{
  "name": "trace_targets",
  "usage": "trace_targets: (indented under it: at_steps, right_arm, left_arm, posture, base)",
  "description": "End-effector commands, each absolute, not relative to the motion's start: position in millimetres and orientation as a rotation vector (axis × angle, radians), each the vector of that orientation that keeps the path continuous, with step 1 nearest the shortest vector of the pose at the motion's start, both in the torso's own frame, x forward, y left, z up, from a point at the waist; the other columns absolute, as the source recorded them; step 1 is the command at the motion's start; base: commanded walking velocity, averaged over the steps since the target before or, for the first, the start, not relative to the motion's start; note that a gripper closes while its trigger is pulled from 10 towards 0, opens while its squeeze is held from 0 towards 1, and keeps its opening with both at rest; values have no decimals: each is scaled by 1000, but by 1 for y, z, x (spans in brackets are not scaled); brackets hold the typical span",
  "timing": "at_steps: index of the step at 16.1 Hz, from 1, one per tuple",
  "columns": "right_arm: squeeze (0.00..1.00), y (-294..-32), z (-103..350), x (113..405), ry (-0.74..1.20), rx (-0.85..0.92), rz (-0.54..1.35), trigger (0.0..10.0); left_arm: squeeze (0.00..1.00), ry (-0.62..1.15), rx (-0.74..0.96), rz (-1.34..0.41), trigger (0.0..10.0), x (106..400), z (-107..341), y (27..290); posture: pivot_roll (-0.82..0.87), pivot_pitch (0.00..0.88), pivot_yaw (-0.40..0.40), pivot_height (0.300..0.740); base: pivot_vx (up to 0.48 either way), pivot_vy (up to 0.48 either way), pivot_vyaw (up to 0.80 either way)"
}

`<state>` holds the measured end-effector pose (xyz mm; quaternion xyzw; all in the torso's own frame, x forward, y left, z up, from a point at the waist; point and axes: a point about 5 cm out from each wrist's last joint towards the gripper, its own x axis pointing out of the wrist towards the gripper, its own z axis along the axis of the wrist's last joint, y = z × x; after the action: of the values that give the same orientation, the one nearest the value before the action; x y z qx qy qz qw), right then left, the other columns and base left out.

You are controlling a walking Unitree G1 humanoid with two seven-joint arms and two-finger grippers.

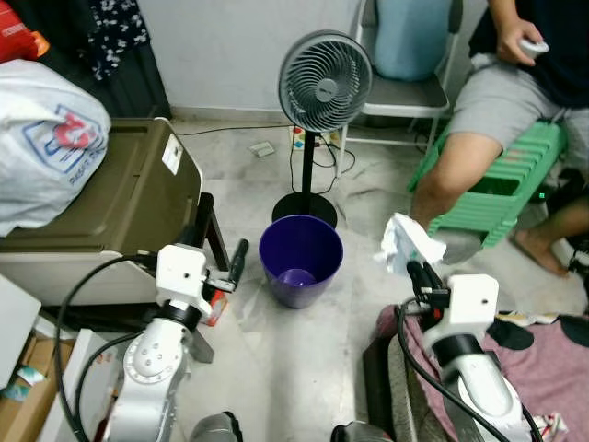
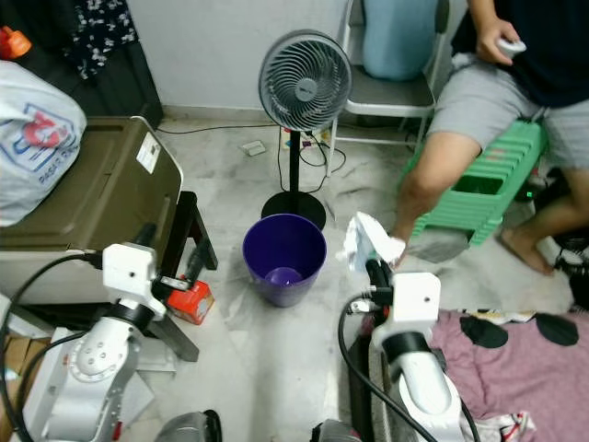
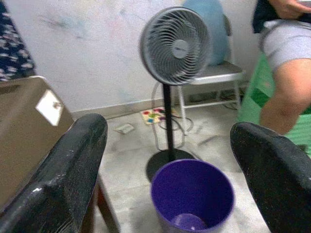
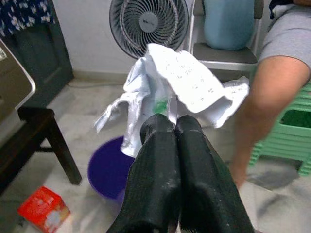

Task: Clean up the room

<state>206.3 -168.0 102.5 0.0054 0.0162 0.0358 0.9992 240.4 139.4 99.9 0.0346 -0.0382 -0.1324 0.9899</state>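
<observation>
The right gripper (image 1: 416,267) is clamped on a crumpled white paper (image 1: 405,241), held up just right of the purple bin (image 1: 300,261). The bin's open mouth lies lower and to its left. The left gripper (image 3: 170,160), fingers spread wide and empty, faces the bin
</observation>
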Motion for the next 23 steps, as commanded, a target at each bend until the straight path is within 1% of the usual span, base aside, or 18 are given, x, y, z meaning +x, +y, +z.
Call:
trace_targets:
  at_steps: [1, 4, 5, 11, 14, 19, 23]
  right_arm:
    - [0, -168, 103, 207, 29, 7, 73, 10000]
    - [0, -168, 100, 210, 39, 12, 91, 10000]
    - [0, -164, 100, 213, 38, -16, 136, 10000]
    - [0, -154, 102, 217, 42, 3, 163, 10000]
    - [0, -154, 102, 218, 44, 13, 165, 10000]
    - [0, -153, 101, 220, 46, 24, 160, 10000]
    - [0, -153, 100, 221, 49, 31, 155, 10000]
  left_arm:
    - [0, -58, 69, -290, 10000, 240, 97, 137]
    - [0, -52, 67, -289, 10000, 238, 97, 136]
    - [0, -40, 62, -291, 10000, 235, 94, 135]
    - [0, -27, 77, -268, 10000, 228, 91, 140]
    - [0, -21, 80, -260, 10000, 224, 90, 141]
    - [0, -31, 77, -269, 10000, 227, 91, 140]
    - [0, -32, 78, -269, 10000, 228, 91, 141]
  posture:
    - [-61, 83, 37, 740]
    - [-64, 79, 35, 740]
    - [-57, 84, 23, 740]
    - [-23, 99, 4, 740]
    - [-21, 106, 0, 740]
    - [-25, 98, 5, 740]
    - [-23, 95, 8, 740]
  base:
    - [0, 0, 0]
    - [0, 0, 0]
    - [0, 0, 800]
    - [0, 0, 751]
    - [0, 0, 0]
    - [0, 0, 0]
    - [137, 0, 0]
